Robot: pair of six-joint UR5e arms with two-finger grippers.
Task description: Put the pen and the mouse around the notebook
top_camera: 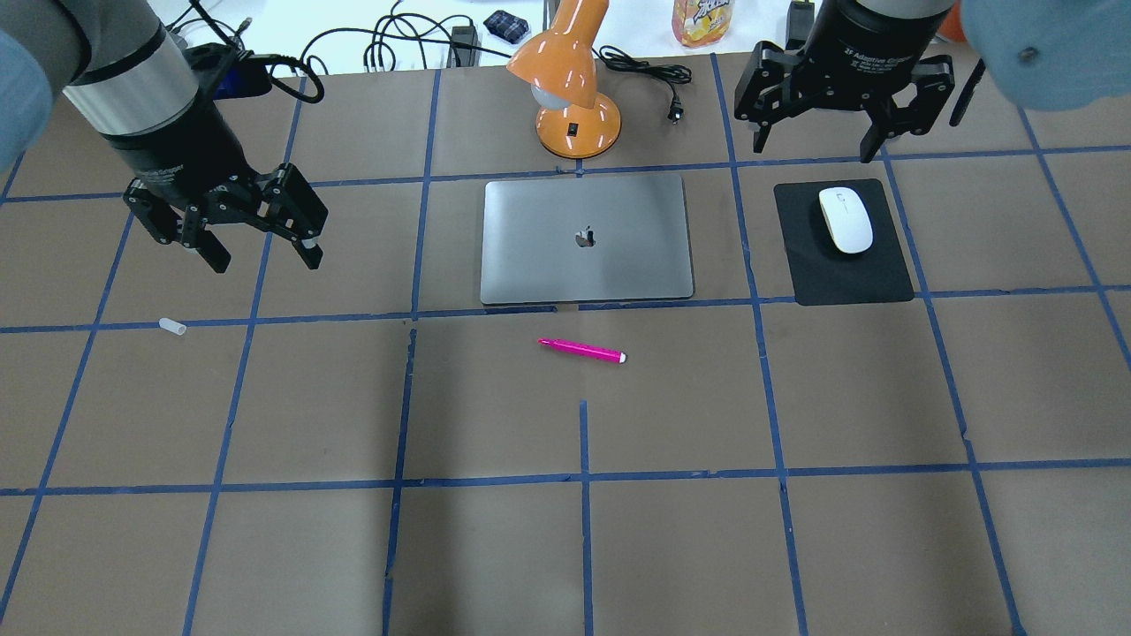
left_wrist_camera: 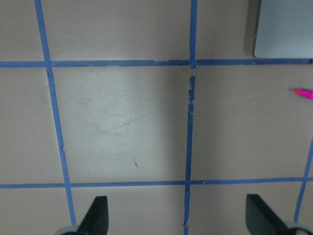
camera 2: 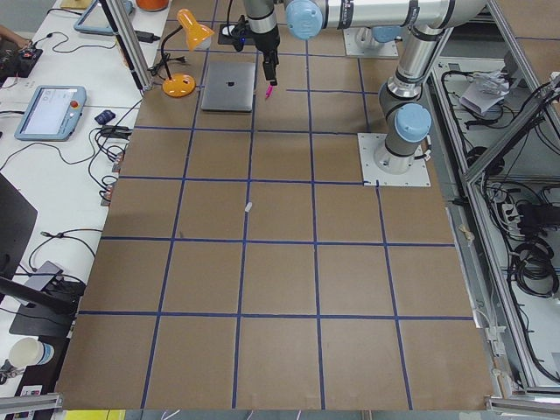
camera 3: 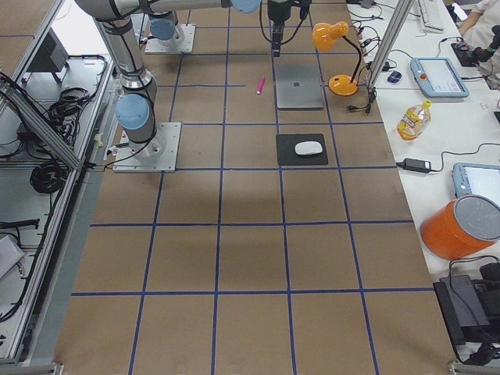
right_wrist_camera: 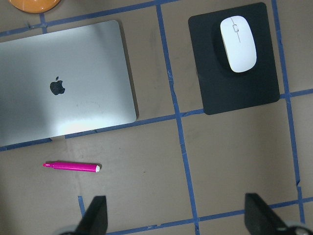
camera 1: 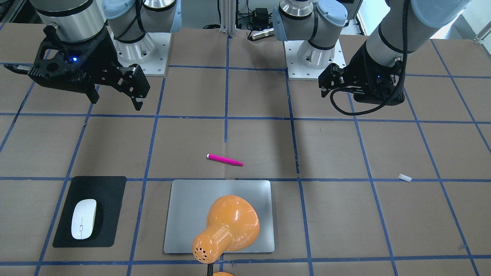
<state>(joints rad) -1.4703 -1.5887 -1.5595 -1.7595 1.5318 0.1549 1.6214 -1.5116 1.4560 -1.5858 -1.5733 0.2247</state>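
near the desk point(top_camera: 707, 530) middle: pen point(top_camera: 582, 351) lies flat, just off the notebook's near edge, roughly parallel to it, not touching. notebook point(top_camera: 588, 238) closed, flat. mouse point(top_camera: 846, 220) sits on a black mat point(top_camera: 844, 274) to the notebook's right, mat and notebook apart. orange lamp point(top_camera: 574, 79) stands just beyond the notebook's far edge. small white cap point(top_camera: 172, 327) lies well off to the left. left claw point(top_camera: 265, 261) released, empty, hovering left of the notebook. right claw point(top_camera: 815, 150) released, empty, above bare table short of the mat's near edge.

Left claw point(top_camera: 265, 261), right claw point(top_camera: 815, 148) gape (both raised).
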